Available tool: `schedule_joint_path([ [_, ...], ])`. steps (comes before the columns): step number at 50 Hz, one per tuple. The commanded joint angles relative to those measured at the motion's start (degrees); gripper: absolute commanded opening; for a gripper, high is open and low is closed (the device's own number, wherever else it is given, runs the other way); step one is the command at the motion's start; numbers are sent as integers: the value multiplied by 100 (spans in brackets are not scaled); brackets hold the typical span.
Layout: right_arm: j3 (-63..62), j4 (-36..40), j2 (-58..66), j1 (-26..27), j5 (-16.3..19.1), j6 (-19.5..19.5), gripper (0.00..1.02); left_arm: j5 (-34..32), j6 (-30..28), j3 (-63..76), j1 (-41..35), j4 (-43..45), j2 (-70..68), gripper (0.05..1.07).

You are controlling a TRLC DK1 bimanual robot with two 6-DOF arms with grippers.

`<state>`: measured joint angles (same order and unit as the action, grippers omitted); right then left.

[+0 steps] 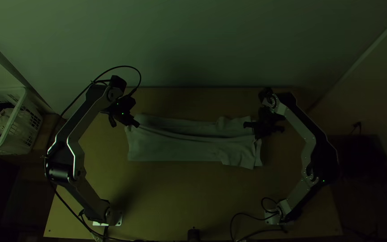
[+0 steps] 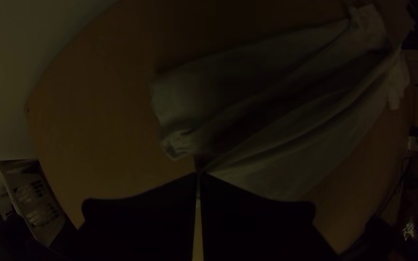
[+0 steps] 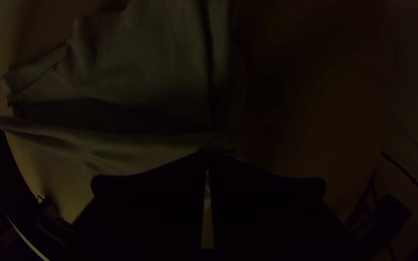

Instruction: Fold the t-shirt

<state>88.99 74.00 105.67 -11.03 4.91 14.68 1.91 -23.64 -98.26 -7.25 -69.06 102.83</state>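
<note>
Across the middle of the desk (image 1: 193, 192), the t-shirt (image 1: 175, 150) lies as a long, folded strip, its length running from my left side to my right. A straight ridge of fabric spans the strip between my two gripping points; a shadowed hollow runs along the ridge on its far side. The near edge is fairly straight over the left portion. Small creases and loose folds gather at the right end, where a flap extends past the gripping point.

My left claw (image 1: 136, 124) is at the left end of the strip. Its fingertips are closed together on the ridge of the fabric, as the left wrist view shows. My right claw (image 1: 255, 136) is at the right end. Its fingertips are likewise closed on the fabric, at the other end of the same ridge.

Both arms extend from bases at the near edge of the desk. A dark cylindrical part (image 1: 194, 235) sits at that edge, between the bases. Beside the left edge of the desk is a white slatted basket (image 1: 22, 117) holding light and dark cloth. Beyond the far edge rises a plain wall (image 1: 193, 45).
</note>
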Motion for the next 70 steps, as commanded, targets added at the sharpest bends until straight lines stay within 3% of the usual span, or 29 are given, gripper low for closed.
schedule_joint_path([
  [1,488,10,358,110,-78,-61,3,-33,-88,-405,118,-11,299,8],
  [30,2043,10,1870,268,-86,-9,3,-235,263,-1266,171,507,1539,9],
  [32,2122,-17,1931,268,-122,-17,3,-235,307,-1266,180,578,1600,21],
  [33,2158,-17,1958,268,-130,-17,3,-244,334,-1266,188,622,1627,34],
  [36,2193,-175,2002,285,-139,-35,3,-270,360,-1248,215,709,1671,95],
  [37,2193,-245,2002,285,-139,-61,3,-270,377,-1248,224,718,1688,106],
  [39,2202,-351,2002,303,-165,-88,4,-270,448,-1248,241,797,1697,103],
  [49,2272,-324,1966,312,-403,-299,57,-745,720,-1231,355,885,1635,103],
  [59,2105,-281,1580,329,-614,-369,67,-1448,1002,-1064,602,912,1389,103],
  [62,2087,-263,1439,364,-614,-369,79,-1712,1045,-853,707,1026,1240,103],
  [65,2087,-219,1316,391,-737,-404,98,-1888,1072,-563,821,1202,1073,103],
  [70,2175,27,1175,408,-1036,-395,99,-2134,1081,-53,1006,1483,809,103],
])
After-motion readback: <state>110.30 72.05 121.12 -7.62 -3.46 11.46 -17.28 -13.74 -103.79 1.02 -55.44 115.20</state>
